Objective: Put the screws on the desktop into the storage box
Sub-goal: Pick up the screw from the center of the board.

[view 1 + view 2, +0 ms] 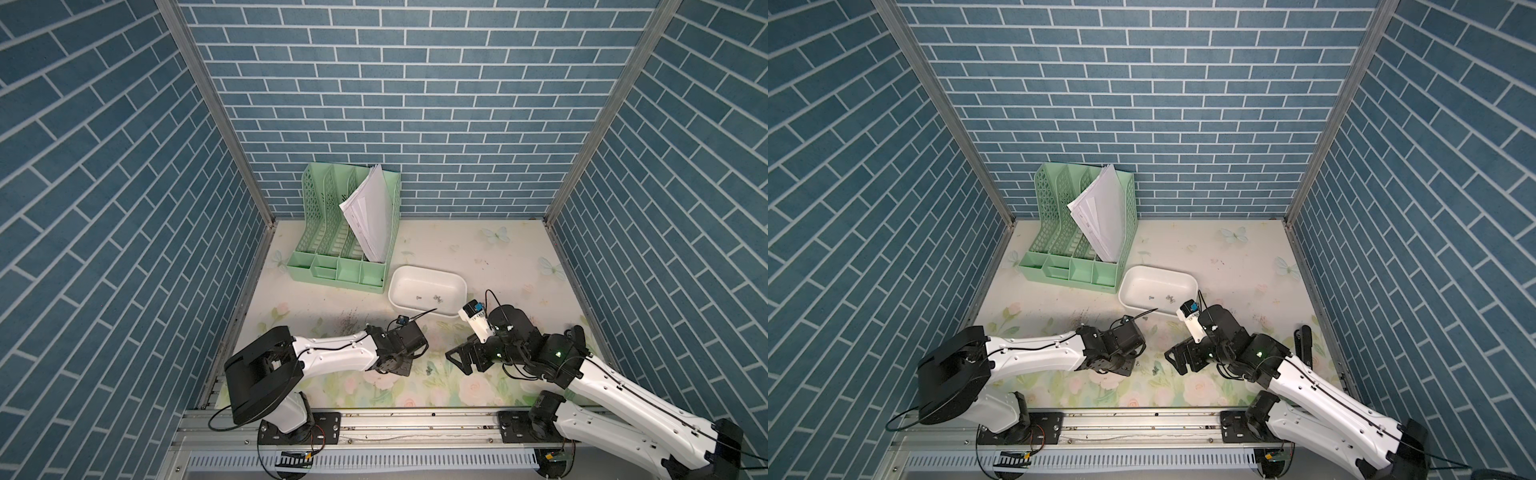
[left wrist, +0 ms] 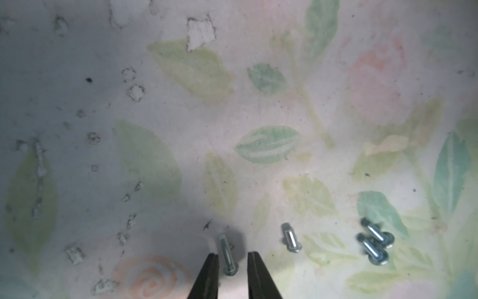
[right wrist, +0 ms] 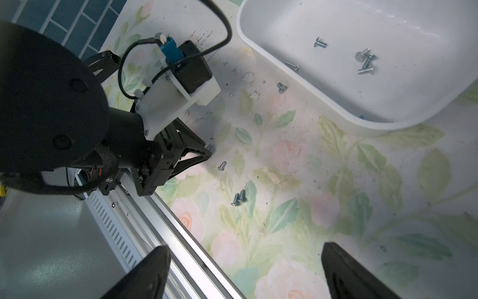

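I had the left gripper (image 2: 232, 256) low over the desktop (image 2: 258, 103), at the bottom centre of the left wrist view. Its jaws stood narrowly apart with one screw (image 2: 225, 248) lying lengthwise between them. That screw sat right beside one finger (image 2: 210, 274), and a strip of bare surface showed between it and the other finger, so nothing was pinched. To the right in the same frame lay a single screw (image 2: 291, 238), and further right a touching pair (image 2: 375, 244).

The right gripper (image 3: 245, 271) hung above the printed roses, its fingers (image 3: 152, 271) spread wide along the bottom edge of the right wrist view, holding nothing.

In both top views the white storage box (image 1: 415, 280) (image 1: 1154, 276) stood a little right of centre, just beside the lower right corner of the mint-green file rack (image 1: 345, 249) with its leaning papers (image 1: 370, 216). In the right wrist view the box filled the upper right, and several screws (image 3: 365, 62) already lay on its floor. A stray screw (image 3: 282, 87) lay on the desktop just outside the box's wall, left of it in the frame.
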Controlling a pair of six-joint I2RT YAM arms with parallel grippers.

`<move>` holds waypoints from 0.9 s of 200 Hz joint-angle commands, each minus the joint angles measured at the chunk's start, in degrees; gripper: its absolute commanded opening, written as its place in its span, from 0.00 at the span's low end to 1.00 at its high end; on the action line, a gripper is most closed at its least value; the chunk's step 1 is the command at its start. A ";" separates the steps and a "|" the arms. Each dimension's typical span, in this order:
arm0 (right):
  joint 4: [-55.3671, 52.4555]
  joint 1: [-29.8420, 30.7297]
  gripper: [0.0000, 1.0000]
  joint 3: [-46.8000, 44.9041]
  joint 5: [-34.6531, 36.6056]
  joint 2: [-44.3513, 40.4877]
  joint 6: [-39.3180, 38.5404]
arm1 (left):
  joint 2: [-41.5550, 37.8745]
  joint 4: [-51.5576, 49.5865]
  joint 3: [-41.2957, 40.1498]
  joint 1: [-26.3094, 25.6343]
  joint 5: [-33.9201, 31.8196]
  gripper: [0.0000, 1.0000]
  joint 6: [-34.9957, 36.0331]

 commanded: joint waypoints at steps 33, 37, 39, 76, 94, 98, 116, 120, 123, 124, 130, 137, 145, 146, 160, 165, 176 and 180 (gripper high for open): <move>-0.67 0.28 0.95 -0.53 0.62 -0.72 0.73 | 1.25 -2.33 1.14 -0.56 -0.74 0.20 -0.15; -0.63 0.24 0.95 -0.57 0.65 -0.69 0.73 | 1.30 -2.33 1.14 -0.52 -0.71 0.20 -0.06; -0.66 0.24 0.95 -0.55 0.65 -0.72 0.73 | 1.35 -2.33 1.18 -0.54 -0.73 0.20 -0.08; -0.67 0.24 0.95 -0.54 0.69 -0.73 0.71 | 2.26 -2.06 1.31 -0.60 -0.42 0.16 0.24; -0.72 0.24 0.95 -0.48 0.79 -0.82 0.73 | 2.46 -1.98 1.40 -0.58 -0.38 0.12 0.35; -0.74 0.24 0.95 -0.49 0.78 -0.82 0.72 | 2.43 -1.98 1.45 -0.58 -0.36 0.11 0.42; -0.76 0.24 0.96 -0.38 1.13 -0.99 0.74 | 2.39 -2.17 1.73 -0.59 -0.45 0.07 0.55; -0.74 0.24 0.96 -0.39 1.20 -1.06 0.75 | 2.30 -2.24 1.75 -0.55 -0.47 0.06 0.65; -0.83 0.25 0.95 -0.35 1.27 -1.10 0.73 | 2.23 -2.24 1.85 -0.58 -0.55 0.06 0.68; -0.84 0.24 0.95 -0.33 1.36 -1.14 0.78 | 2.22 -2.24 1.84 -0.55 -0.55 0.05 0.65; -0.77 0.24 0.95 -0.31 1.56 -1.29 0.82 | 1.98 -2.24 1.92 -0.51 -0.68 0.04 0.71; -0.85 0.24 0.95 -0.27 1.86 -1.54 0.90 | 1.66 -2.39 2.09 -0.47 -0.88 0.03 0.80; -0.93 0.24 0.95 -0.31 2.14 -1.81 1.06 | 1.19 -2.49 2.40 -0.35 -1.05 0.02 0.94; -0.93 0.28 0.95 -0.31 2.19 -1.89 1.07 | 1.13 -2.54 2.43 -0.30 -1.07 0.02 0.99; -1.03 0.24 0.95 -0.31 3.24 -2.41 1.54 | 0.18 -2.75 3.05 -0.05 -1.04 0.01 1.47; -1.03 0.24 0.95 -0.31 3.60 -2.67 1.73 | -0.23 -2.84 3.35 0.08 -0.87 0.01 1.70; -1.03 0.24 0.95 -0.35 4.36 -3.28 1.99 | -0.88 -3.24 4.06 0.56 -0.57 0.01 2.23; -1.03 0.24 0.95 -0.31 4.63 -3.53 2.13 | -1.17 -3.34 4.32 0.76 -0.55 0.01 2.40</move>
